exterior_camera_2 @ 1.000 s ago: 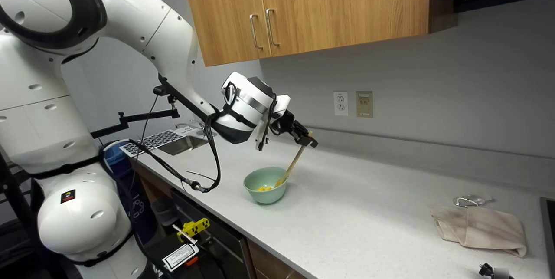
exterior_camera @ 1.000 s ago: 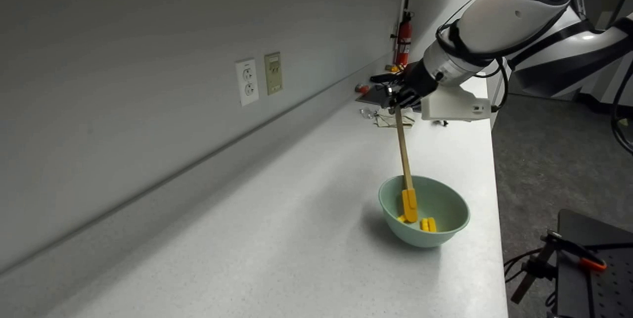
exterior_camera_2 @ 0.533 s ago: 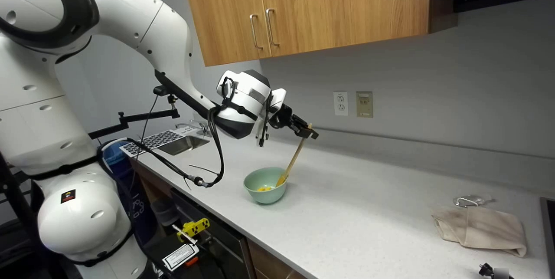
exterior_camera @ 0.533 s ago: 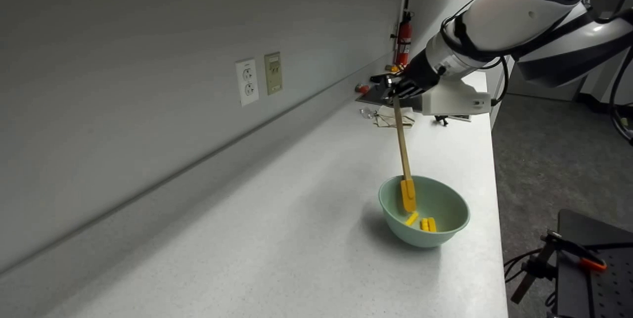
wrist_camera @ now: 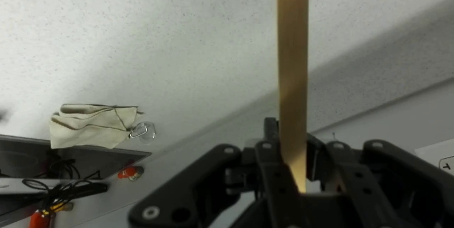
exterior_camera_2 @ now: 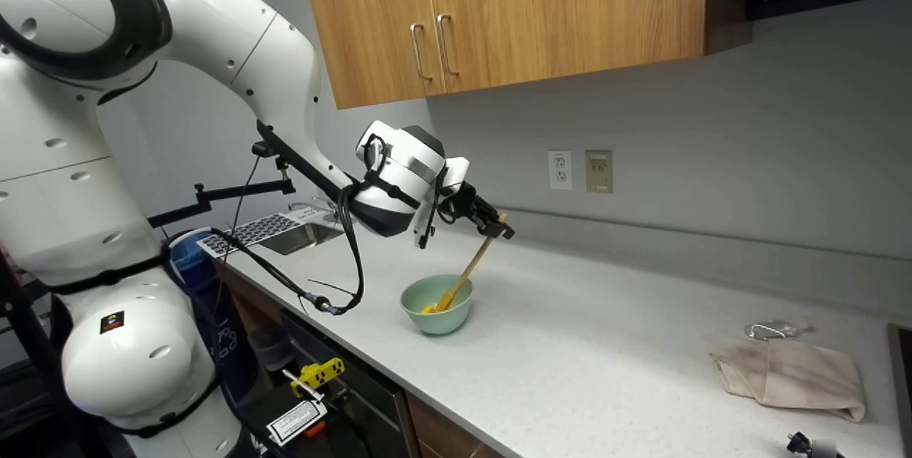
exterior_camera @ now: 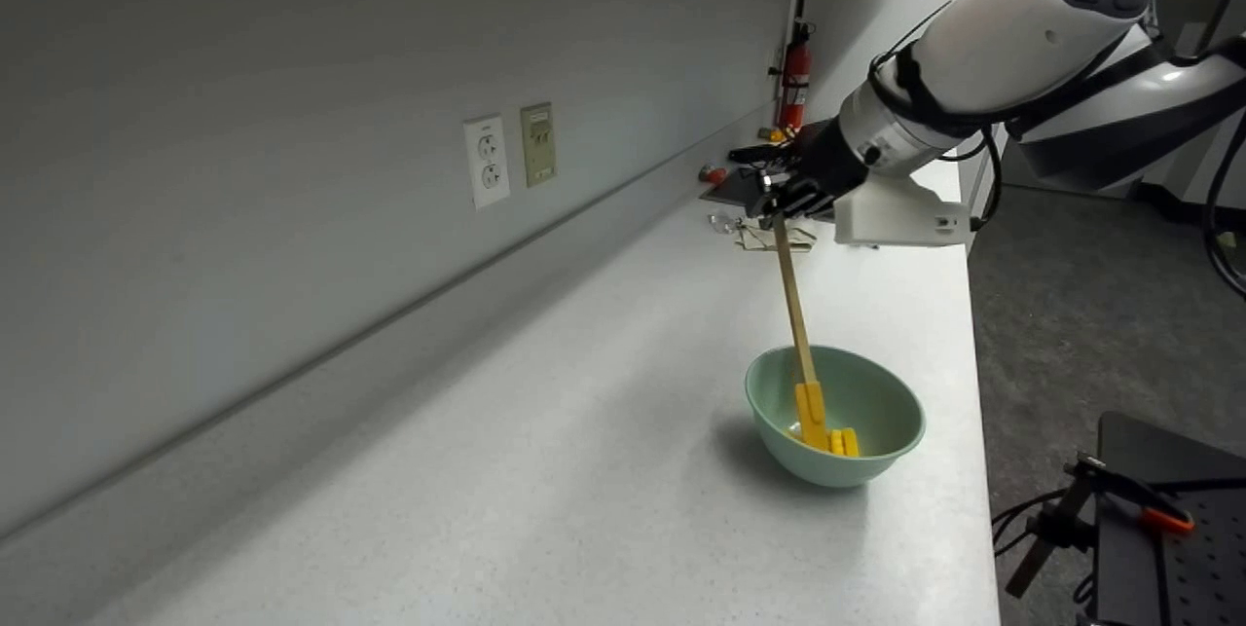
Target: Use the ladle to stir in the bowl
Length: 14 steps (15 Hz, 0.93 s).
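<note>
One spatula [exterior_camera: 798, 329] leaned with its yellow-orange end down inside the green bowl [exterior_camera: 837, 472], touching or just beside the yellow pieces [exterior_camera: 850, 442] there; could not tell which. Fingers [wrist_camera: 269, 157] were clamped on its tan handle, higher than the bowl's rim, a bit of handle showing past them in an exterior view. Bowl stood upright on the white counter [exterior_camera_2: 605, 358]. Well apart from the bowl lay a folded cloth [exterior_camera_2: 791, 376]; higher than the bowl, a white outlet [exterior_camera_2: 560, 170].
</note>
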Tool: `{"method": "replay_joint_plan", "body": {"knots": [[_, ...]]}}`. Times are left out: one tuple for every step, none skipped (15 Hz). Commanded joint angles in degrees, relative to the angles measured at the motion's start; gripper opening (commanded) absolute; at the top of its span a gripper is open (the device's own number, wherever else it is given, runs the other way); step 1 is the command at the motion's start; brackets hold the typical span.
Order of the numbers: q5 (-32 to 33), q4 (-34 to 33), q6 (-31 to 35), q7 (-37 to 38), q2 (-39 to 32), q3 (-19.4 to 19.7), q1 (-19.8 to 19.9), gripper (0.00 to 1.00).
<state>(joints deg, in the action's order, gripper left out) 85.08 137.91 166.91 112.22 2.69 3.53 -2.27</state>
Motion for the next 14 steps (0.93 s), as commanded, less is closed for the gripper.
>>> {"method": "replay_joint_plan", "body": {"knots": [[-3.63, 0.26, 3.68, -2.12, -0.78, 0.6, 0.3, 0.02], [-3.77, 0.16, 3.68, -2.02, -0.89, 0.56, 0.27, 0.02], [-2.9, -0.08, 3.22, -1.07, -0.78, 0.5, 0.25, 0.02], [-0.24, -0.64, 1.21, 0.83, -0.47, 0.26, 0.17, 0.02], [0.93, -0.86, 0.62, 1.55, -0.49, 0.2, 0.15, 0.02], [2.49, -1.19, -0.18, 3.0, -0.51, 0.02, 0.03, 0.02], [3.65, -1.43, -0.62, 3.87, -0.66, 0.01, 0.03, 0.02], [5.21, -1.69, -1.38, 5.13, -0.76, -0.04, 0.0, 0.02], [7.03, -1.96, -2.42, 6.64, -0.65, -0.13, -0.06, 0.02], [8.34, -2.13, -3.27, 7.79, -0.61, -0.21, -0.1, 0.02], [10.04, -2.4, -4.15, 9.29, -0.56, -0.3, -0.15, 0.02], [11.66, -2.6, -5.07, 10.63, -0.53, -0.41, -0.22, 0.02], [13.21, -2.8, -5.86, 11.88, -0.52, -0.5, -0.28, 0.02], [14.77, -2.97, -6.61, 13.07, -0.55, -0.59, -0.33, 0.02]]}}
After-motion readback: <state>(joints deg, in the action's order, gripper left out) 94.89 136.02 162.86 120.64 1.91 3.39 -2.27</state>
